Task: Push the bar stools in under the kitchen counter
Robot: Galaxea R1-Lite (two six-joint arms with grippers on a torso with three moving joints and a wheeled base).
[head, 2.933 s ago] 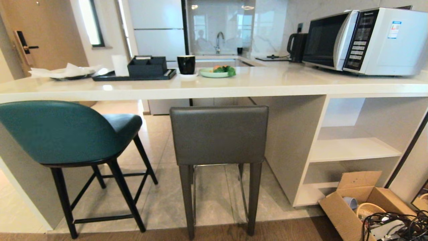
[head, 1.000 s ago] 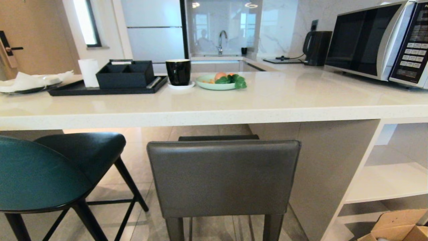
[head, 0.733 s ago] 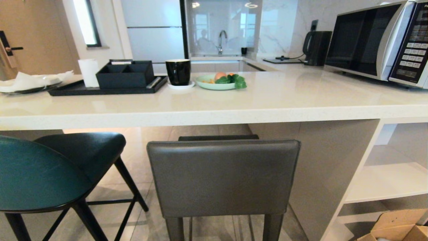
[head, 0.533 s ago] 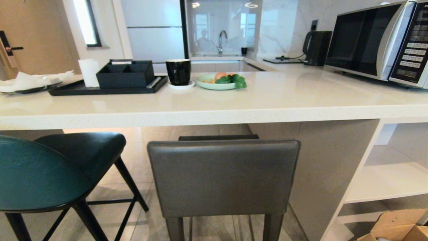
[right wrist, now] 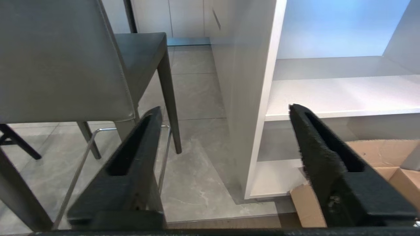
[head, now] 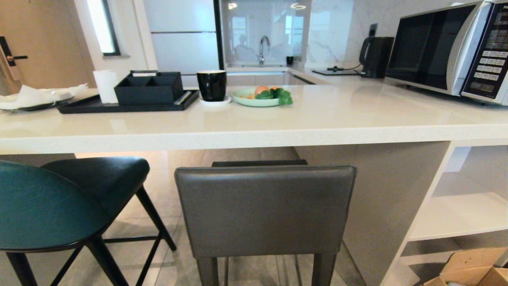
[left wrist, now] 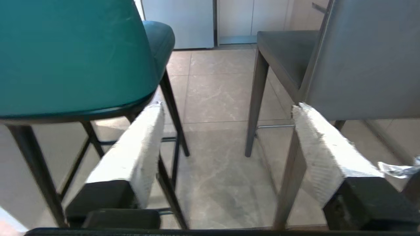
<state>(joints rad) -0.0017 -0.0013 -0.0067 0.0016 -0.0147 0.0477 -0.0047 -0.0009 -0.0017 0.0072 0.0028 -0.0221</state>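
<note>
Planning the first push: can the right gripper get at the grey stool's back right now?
Probably yes: the right gripper is open and empty, the grey stool close beside it, nothing between.

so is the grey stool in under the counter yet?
Partly. The grey stool has its seat under the counter; its back stands out in front.

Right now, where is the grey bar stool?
In the head view the grey bar stool stands centre, back toward the camera, seat partly under the kitchen counter. The teal stool is on its left, the white shelf cubbies on its right.
</note>
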